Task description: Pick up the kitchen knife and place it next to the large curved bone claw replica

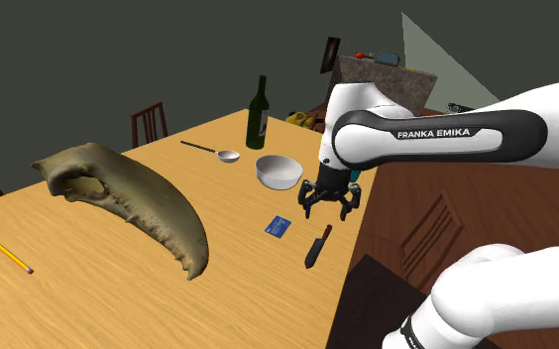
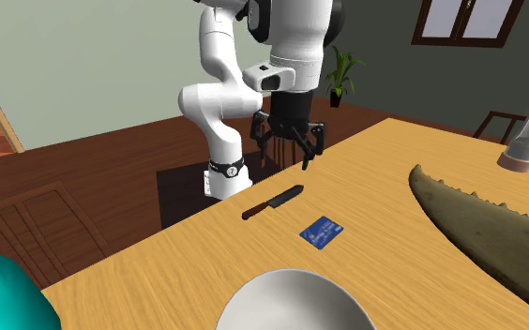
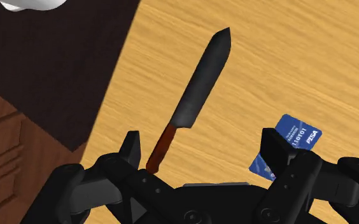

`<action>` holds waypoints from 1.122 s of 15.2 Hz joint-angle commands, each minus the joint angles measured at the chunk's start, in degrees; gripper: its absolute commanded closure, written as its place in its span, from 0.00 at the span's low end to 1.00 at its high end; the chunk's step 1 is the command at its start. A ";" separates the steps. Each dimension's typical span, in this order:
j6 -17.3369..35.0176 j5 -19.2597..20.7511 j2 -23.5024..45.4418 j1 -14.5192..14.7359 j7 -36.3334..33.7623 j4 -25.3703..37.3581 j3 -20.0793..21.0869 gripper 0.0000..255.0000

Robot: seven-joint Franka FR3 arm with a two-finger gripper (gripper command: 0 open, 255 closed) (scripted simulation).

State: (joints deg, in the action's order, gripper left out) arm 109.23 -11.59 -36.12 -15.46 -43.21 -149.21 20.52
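Observation:
The kitchen knife has a dark blade and a red-brown handle and lies flat near the table edge closest to the arm. The black gripper hangs open a little above it, touching nothing. In the second exterior view the gripper hovers above and behind the knife. The wrist view has the knife running away from the gripper, its handle end between the spread fingers. The large curved bone claw lies at the shoulder view's left, also visible as the claw.
A blue card lies between knife and claw. A white bowl, a spoon and a dark green bottle stand farther back. A yellow pencil lies near the front left. A grinder stands beyond the claw.

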 commanded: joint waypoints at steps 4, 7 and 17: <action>7.82 -0.78 5.02 -7.77 -22.90 -3.43 6.80 0.00; 10.57 -0.98 6.12 -7.81 -22.99 -5.11 7.35 0.00; 14.95 -1.18 8.20 -7.98 -23.21 -7.47 8.26 0.00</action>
State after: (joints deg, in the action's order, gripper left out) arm 124.14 -12.76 -27.93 -23.44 -66.42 -156.66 28.78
